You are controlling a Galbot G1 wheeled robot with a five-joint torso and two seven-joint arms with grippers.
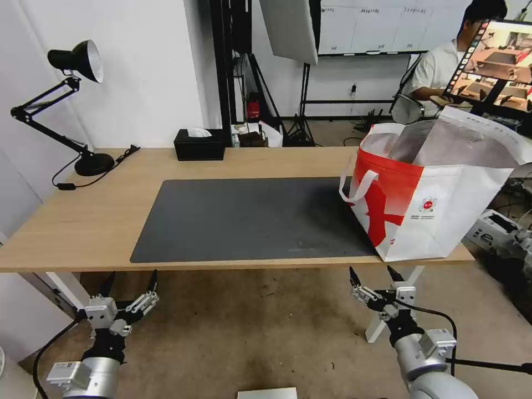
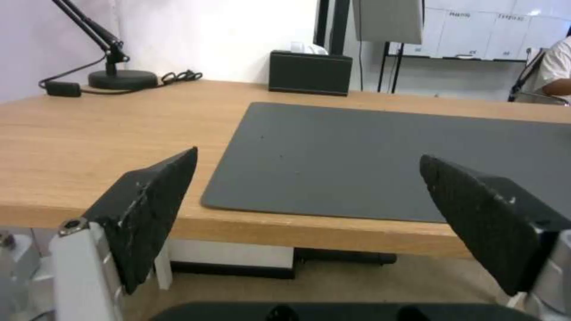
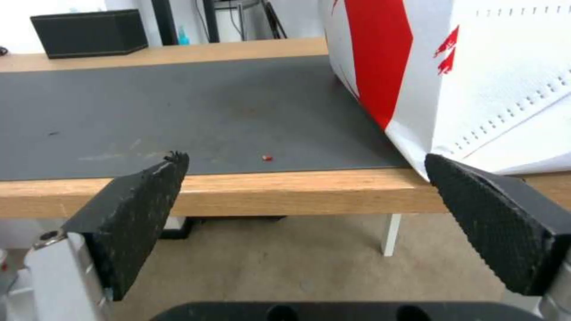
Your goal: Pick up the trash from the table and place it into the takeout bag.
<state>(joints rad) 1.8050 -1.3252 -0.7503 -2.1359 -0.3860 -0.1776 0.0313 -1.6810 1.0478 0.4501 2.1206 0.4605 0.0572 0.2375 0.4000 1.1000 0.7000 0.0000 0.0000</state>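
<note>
We see a black tissue box (image 1: 199, 144) with a white tissue poking from its top. To its left stands a black desk lamp (image 1: 66, 105) on a round base, its cord (image 1: 83, 180) trailing beside it. Behind the box rises a dark stand (image 1: 224, 66).

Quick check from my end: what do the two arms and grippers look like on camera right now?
Both arms are silver-grey cylinders with white blocks at the wrists and black cables trailing off. The left gripper and right gripper each carry two black, wedge-shaped fingers with a textured, dimpled pad face on white-and-silver mounts.
</note>
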